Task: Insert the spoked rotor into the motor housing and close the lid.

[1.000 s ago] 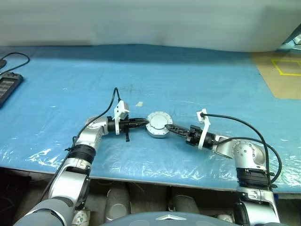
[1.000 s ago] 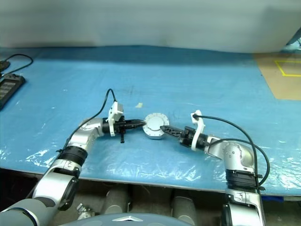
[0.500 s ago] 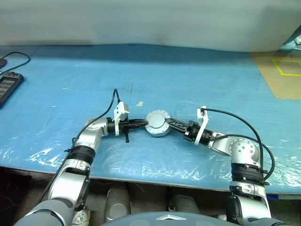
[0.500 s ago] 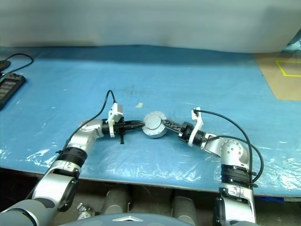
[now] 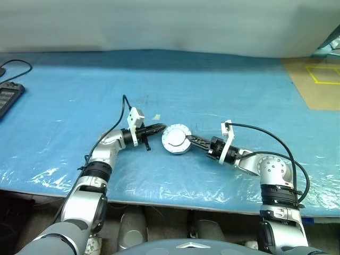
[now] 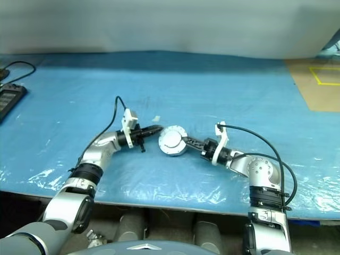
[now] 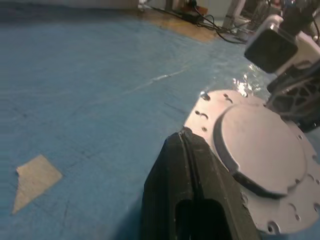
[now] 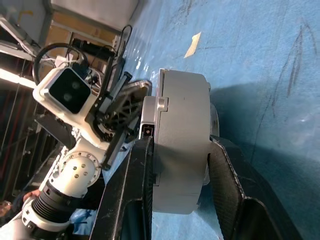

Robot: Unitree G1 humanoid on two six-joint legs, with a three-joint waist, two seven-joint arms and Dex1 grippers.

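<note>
The motor housing (image 5: 176, 139) is a round silver puck near the table's middle, its flat face turned up toward the head camera. The lid (image 7: 260, 150) lies shut on it, a flanged silver disc with small holes round its rim. The spoked rotor is hidden. My right gripper (image 5: 187, 140) comes in from the right and is shut on the housing (image 8: 182, 140), one finger (image 8: 135, 190) on each flat face. My left gripper (image 5: 161, 127) is shut with nothing in it. Its tip (image 7: 185, 134) is right at the lid's upper left edge.
A small scrap of tape (image 5: 157, 117) lies on the blue table cover (image 5: 212, 90) just behind the left gripper. A black device (image 5: 8, 98) with a cable sits at the far left edge. A brown board with yellow lines (image 5: 319, 79) lies at the back right.
The right gripper's fingers have closed onto the housing. The left gripper has shifted away from the table's front edge, from the housing's left side to its upper left edge, staying shut.
</note>
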